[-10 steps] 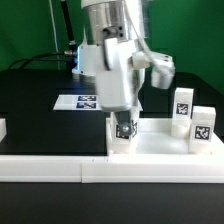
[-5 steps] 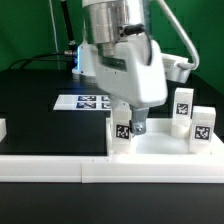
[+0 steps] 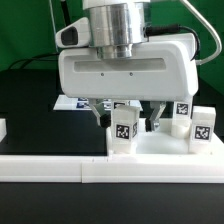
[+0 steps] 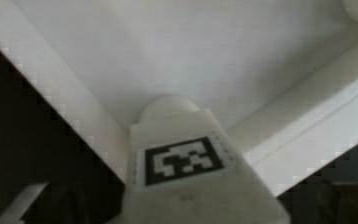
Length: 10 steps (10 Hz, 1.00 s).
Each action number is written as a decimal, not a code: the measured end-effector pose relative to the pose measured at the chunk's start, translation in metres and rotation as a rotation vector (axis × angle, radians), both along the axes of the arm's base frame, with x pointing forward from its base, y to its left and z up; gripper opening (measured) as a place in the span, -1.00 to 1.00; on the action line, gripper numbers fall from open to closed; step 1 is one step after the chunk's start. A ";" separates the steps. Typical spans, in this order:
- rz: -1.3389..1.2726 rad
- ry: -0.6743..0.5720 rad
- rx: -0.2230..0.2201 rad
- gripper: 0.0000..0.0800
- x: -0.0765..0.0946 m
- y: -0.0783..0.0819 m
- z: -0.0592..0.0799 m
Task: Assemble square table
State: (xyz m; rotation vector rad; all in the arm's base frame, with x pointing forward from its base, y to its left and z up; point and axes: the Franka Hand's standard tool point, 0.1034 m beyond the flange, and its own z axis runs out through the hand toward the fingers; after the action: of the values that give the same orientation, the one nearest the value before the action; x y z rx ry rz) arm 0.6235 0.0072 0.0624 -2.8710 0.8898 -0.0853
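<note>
On the black worktop [image 3: 30,95], the marker board [image 3: 75,102] lies at the exterior view's left. Right of it, the square table [image 3: 160,145] sits against the border wall [image 3: 110,168], a tagged leg [image 3: 123,130] upright in its near corner. The hand [image 3: 130,118] hovers above with fingers spread, gripping nothing. Two more legs [image 3: 200,128] stand rightmost.

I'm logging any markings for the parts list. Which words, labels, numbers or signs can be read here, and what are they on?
No readable words, brands or numbers.
Black-white tag patterns, no text: on the near leg (also wrist view), on two legs at the exterior view's right, and on the marker board.
</note>
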 end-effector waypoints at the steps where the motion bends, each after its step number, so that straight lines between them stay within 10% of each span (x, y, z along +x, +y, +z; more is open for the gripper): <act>1: -0.016 0.001 0.001 0.62 0.000 0.000 0.000; 3: -0.073 0.007 0.007 -0.03 0.000 0.000 0.000; 5: -0.250 0.030 0.021 -0.27 -0.002 -0.003 -0.001; 10: -0.810 0.126 0.075 -0.27 -0.001 -0.001 0.001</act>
State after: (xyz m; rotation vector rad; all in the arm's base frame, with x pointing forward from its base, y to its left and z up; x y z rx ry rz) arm 0.6225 0.0057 0.0629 -2.2784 1.9617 0.0505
